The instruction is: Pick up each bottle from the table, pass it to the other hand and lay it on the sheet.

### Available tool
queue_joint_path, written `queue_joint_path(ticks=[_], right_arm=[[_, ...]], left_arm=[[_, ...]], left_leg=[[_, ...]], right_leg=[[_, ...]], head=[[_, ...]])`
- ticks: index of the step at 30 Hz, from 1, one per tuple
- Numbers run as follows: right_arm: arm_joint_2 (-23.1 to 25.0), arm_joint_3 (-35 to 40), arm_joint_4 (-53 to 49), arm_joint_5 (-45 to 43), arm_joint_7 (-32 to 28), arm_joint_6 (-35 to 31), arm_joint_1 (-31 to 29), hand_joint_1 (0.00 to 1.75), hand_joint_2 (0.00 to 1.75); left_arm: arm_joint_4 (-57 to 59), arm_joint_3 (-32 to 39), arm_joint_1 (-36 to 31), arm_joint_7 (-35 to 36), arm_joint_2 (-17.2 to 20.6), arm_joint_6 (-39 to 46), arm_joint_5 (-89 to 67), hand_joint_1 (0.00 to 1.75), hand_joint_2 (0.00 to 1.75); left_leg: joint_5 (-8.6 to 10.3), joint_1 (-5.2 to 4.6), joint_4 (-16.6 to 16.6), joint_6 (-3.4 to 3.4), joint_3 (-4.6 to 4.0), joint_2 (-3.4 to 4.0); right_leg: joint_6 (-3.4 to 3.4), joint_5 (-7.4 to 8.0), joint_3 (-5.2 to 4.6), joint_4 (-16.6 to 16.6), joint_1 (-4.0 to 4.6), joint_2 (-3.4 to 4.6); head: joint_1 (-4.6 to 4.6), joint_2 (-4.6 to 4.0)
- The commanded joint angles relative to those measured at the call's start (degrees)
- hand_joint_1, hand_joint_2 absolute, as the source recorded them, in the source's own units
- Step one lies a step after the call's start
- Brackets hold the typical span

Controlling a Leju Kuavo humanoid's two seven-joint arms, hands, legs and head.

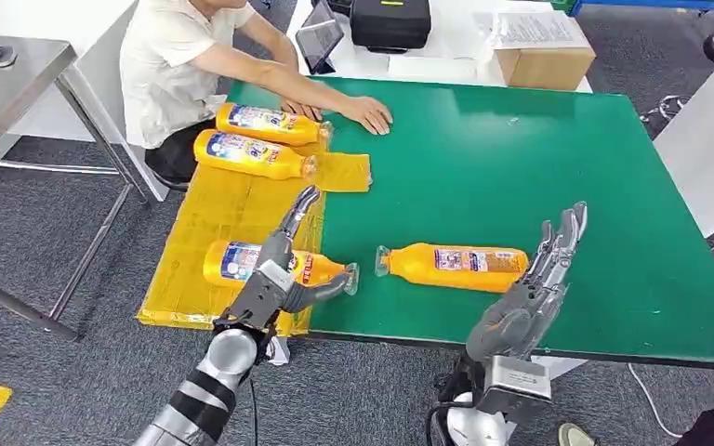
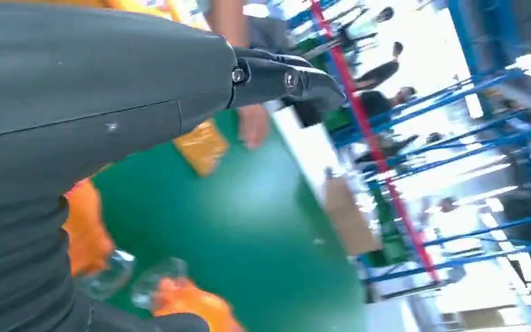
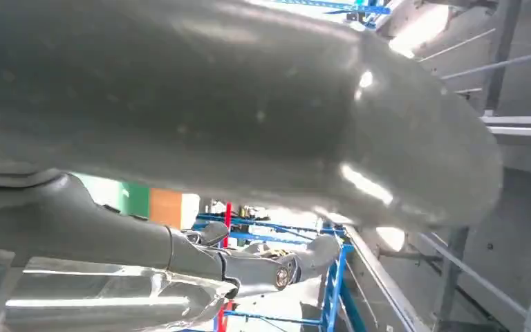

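Your right hand, fingers spread and empty, hovers beside the last bottle lying on the green counter; it looks smooth, likely slippery, so grip mid-body.

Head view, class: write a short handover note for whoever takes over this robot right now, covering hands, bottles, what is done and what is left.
Left hand: open, fingers spread over the near bottle lying on the yellow sheet; holds nothing.
Right hand: open, raised beside the bottle on the green table.
Done: three bottles lie on the sheet, two at its far end by a seated person's hand.
Left: pick up the table bottle, pass it across, lay it on the sheet.
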Motion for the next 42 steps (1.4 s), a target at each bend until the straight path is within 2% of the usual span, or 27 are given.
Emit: queue_joint_path(ticks=[1,5,7,8,9,12,13,14,15,19,20,21,25,27,29,31,32,35,37,40,42], right_arm=[[-0.85,0.51,-3.73,1.35,0.02,-0.15,0.36,0.0,0.0],[-0.62,1.51,-5.15,3.55,0.02,-0.15,1.16,0.0,0.0],[-0.86,0.64,-4.69,7.38,0.02,-0.15,1.39,0.0,0.0],[-0.65,-2.49,-2.24,14.16,0.02,-0.15,1.97,0.0,0.0],[-1.82,-6.66,4.5,22.67,0.02,-0.15,2.15,0.0,0.0],[-6.45,-19.12,13.86,31.02,0.02,-0.15,0.64,0.0,0.0],[-7.35,-23.56,13.62,33.29,0.02,-0.15,0.49,0.0,1.75],[-7.88,-24.41,14.17,33.88,0.02,-0.15,0.39,0.0,1.75],[-9.89,-24.49,14.58,31.92,0.02,-0.15,0.17,0.0,1.75],[-9.89,-24.49,14.58,31.92,0.02,-0.15,0.17,0.0,1.75],[-7.55,-28.16,15.32,36.98,0.02,-0.15,0.28,0.0,1.75],[-7.96,-30.49,16.04,36.73,0.02,-0.15,-0.05,0.0,1.75],[-13.52,-35.82,26.05,35.34,0.02,-0.15,-3.57,0.0,1.75],[-16.4,-31.94,35.1,32.27,1.69,-0.15,-7.33,0.0,1.75],[-16.99,-29.44,38.56,30.32,3.11,-0.15,-9.78,0.0,1.75],[-18.02,-24.92,42.49,30.11,5.76,-0.15,-13.0,0.0,1.75],[-18.18,-23.69,44.23,31.35,6.74,-0.15,-14.26,0.0,1.75],[-18.06,-23.11,44.99,31.8,7.17,-0.15,-14.92,0.0,1.75],[-18.06,-23.11,44.99,31.8,7.17,-0.15,-14.92,0.0,1.75],[-19.95,-18.51,48.62,32.23,9.98,0.99,-15.99,0.0,1.75],[-21.07,-15.02,51.06,30.48,13.13,4.62,-17.28,0.0,1.75]], left_arm=[[-10.43,-1.4,2.83,-1.66,-0.63,2.07,9.42,0.0,1.75],[-14.3,-2.52,3.39,-0.48,0.08,6.45,14.26,0.0,1.75],[-14.76,-3.24,3.59,-0.83,0.63,7.33,16.55,0.0,1.75],[-15.28,-3.43,4.23,-1.36,0.87,8.02,17.51,0.0,1.75],[-15.92,-3.1,5.42,-1.69,1.29,8.94,18.98,0.0,1.75],[-18.1,-1.34,10.17,-3.16,2.01,10.24,21.58,0.0,1.75],[-19.19,-1.23,11.89,-4.68,2.15,10.97,21.06,0.0,1.75],[-19.6,-1.27,12.46,-5.22,2.25,11.29,20.67,0.0,1.75],[-20.14,-1.46,13.49,-5.7,2.41,11.38,20.47,0.0,1.75],[-20.14,-1.46,13.49,-5.7,2.41,11.38,20.47,0.0,1.75],[-20.86,-1.66,14.01,-6.42,2.33,13.34,18.23,0.0,1.75],[-21.73,-2.02,15.47,-7.44,2.42,14.41,16.24,0.0,1.75],[-23.69,-6.22,20.51,-9.49,4.16,14.12,9.1,0.0,1.75],[-24.19,-8.04,21.0,-10.25,4.07,14.39,7.58,0.0,1.75],[-24.43,-9.02,20.62,-9.65,4.08,13.67,8.14,0.0,1.75],[-23.05,-10.37,19.04,-9.3,4.83,13.26,8.67,0.0,1.75],[-22.5,-10.68,18.52,-9.31,4.84,12.63,9.47,0.0,1.75],[-22.17,-10.83,18.25,-9.25,4.71,12.52,9.74,0.0,1.75],[-22.17,-10.83,18.25,-9.25,4.71,12.52,9.74,0.0,1.75],[-21.68,-11.52,17.52,-8.66,4.77,12.09,10.76,0.0,1.75],[-20.66,-11.39,16.9,-7.03,4.19,13.46,11.61,0.0,1.75]], left_leg=[[-0.08,0.08,-0.02,-0.13,0.24,0.03],[-0.12,0.06,0.09,-0.13,0.15,0.01],[-0.12,0.08,0.01,-0.13,0.24,0.01],[-0.03,0.04,-0.02,-0.08,0.14,0.01],[-0.09,0.08,-0.04,-0.13,0.28,0.02],[0.0,0.1,-0.22,-0.08,0.42,0.03],[-0.04,0.11,-0.24,-0.09,0.48,0.09],[-0.06,0.14,-0.39,-0.09,0.76,0.1],[-0.05,0.1,-0.26,-0.05,0.53,0.02],[-0.06,0.04,-0.11,-0.06,0.27,-0.23],[-0.04,0.03,-0.06,-0.04,0.12,-0.21],[-0.08,0.02,-0.09,-0.07,0.22,-0.15],[-0.1,0.02,-0.15,-0.08,0.33,-0.17],[-0.06,0.01,-0.11,-0.04,0.23,-0.2],[-0.15,0.06,-0.17,-0.05,0.49,0.01],[-0.07,0.01,-0.04,-0.02,0.13,-0.05],[-0.08,-0.01,-0.08,-0.04,0.24,0.1],[-0.1,0.03,-0.09,-0.11,0.3,0.18],[-0.06,0.02,-0.07,-0.11,0.26,-0.05],[0.03,0.01,-0.07,0.01,0.2,-0.14],[0.0,0.04,-0.06,0.02,0.21,-0.02]], right_leg=[[-0.14,-0.07,0.23,-0.02,0.08,0.06],[-0.12,-0.14,0.12,0.11,0.06,0.03],[-0.12,-0.13,0.22,0.05,0.07,0.03],[-0.07,-0.06,0.14,0.01,0.03,0.02],[-0.12,-0.1,0.28,-0.02,0.06,0.04],[-0.07,0.02,0.46,-0.27,0.08,0.05],[-0.09,0.02,0.5,-0.29,0.1,0.11],[-0.1,0.03,0.82,-0.51,0.13,0.13],[-0.06,0.01,0.59,-0.36,0.09,0.04],[-0.07,-0.07,0.37,-0.18,0.03,-0.1],[-0.05,-0.04,0.24,-0.14,0.03,-0.1],[-0.08,-0.06,0.32,-0.15,0.02,-0.04],[-0.07,-0.05,0.4,-0.22,0.04,-0.06],[-0.04,-0.04,0.32,-0.19,0.02,-0.11],[-0.07,-0.02,0.55,-0.33,0.07,0.1],[-0.02,0.01,0.2,-0.13,0.01,0.04],[-0.05,0.05,0.25,-0.16,0.0,0.19],[-0.12,0.06,0.3,-0.14,0.04,0.28],[-0.12,0.04,0.27,-0.11,0.04,0.05],[-0.07,0.01,0.26,-0.12,0.03,-0.08],[-0.05,0.04,0.26,-0.12,0.06,0.05]], head=[[-0.02,0.0],[-0.02,0.0],[0.0,0.0],[0.0,0.0],[0.0,0.0],[0.0,0.0],[0.0,0.0],[-0.02,0.0],[-0.02,0.0],[0.04,0.0],[0.02,0.0],[0.0,0.0],[-0.02,0.0],[-0.02,0.0],[-0.02,0.0],[0.0,0.0],[0.0,0.0],[-0.02,0.0],[-0.02,0.0],[-0.02,0.0],[-0.02,0.0]])
